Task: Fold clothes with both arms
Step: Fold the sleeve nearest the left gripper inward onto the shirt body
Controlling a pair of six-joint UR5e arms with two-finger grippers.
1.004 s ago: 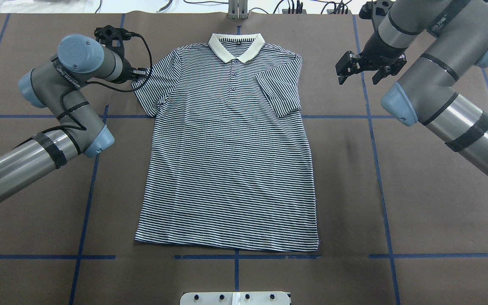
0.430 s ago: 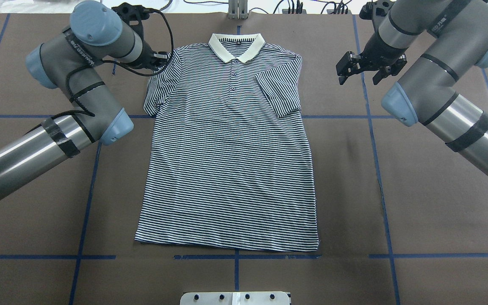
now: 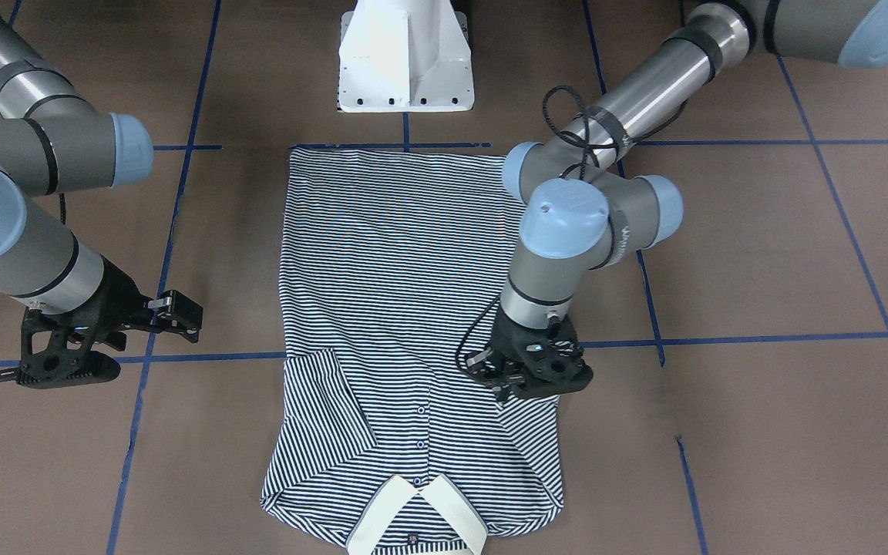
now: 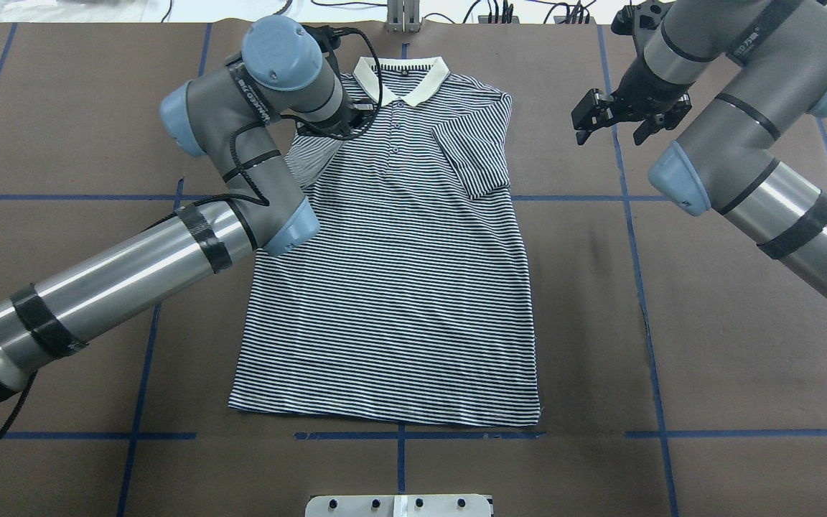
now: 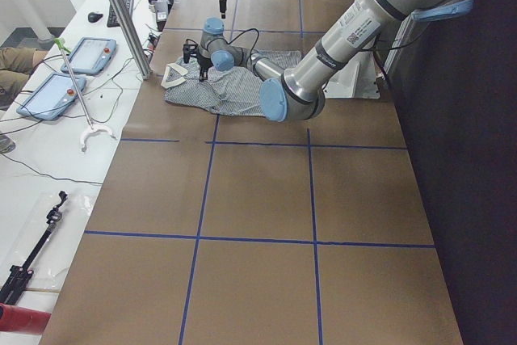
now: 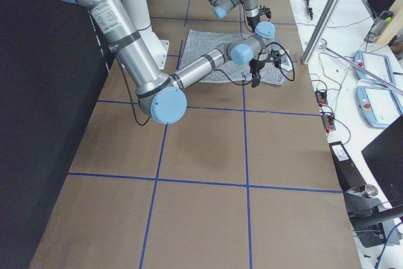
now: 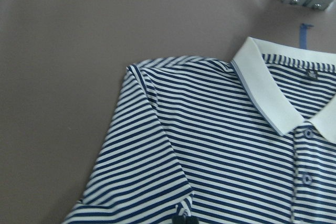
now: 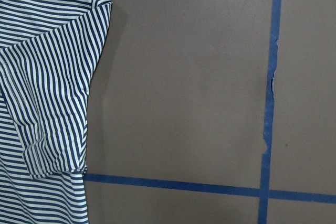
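Note:
The striped polo shirt (image 4: 392, 287) lies flat, face up, with its cream collar (image 4: 400, 79) at the far edge. Its right sleeve (image 4: 474, 154) is folded in on the chest. My left gripper (image 4: 345, 126) sits low over the upper chest beside the collar, shut on the left sleeve, which lies doubled inward under it. The front view shows the gripper (image 3: 517, 381) on the folded sleeve (image 3: 525, 439). In the left wrist view a black fingertip (image 7: 181, 217) meets the sleeve hem. My right gripper (image 4: 607, 135) hangs open and empty over bare table, right of the shirt (image 8: 47, 77).
Blue tape lines (image 4: 629, 237) grid the brown table. The white base pedestal (image 3: 405, 54) stands at the shirt's hem end. A metal bracket (image 4: 403, 18) and cables lie past the collar. Tablets (image 5: 89, 54) rest on a side bench.
My left gripper has carried the left sleeve from out beside the shirt to the right, over the chest near the collar. The right arm has hardly moved.

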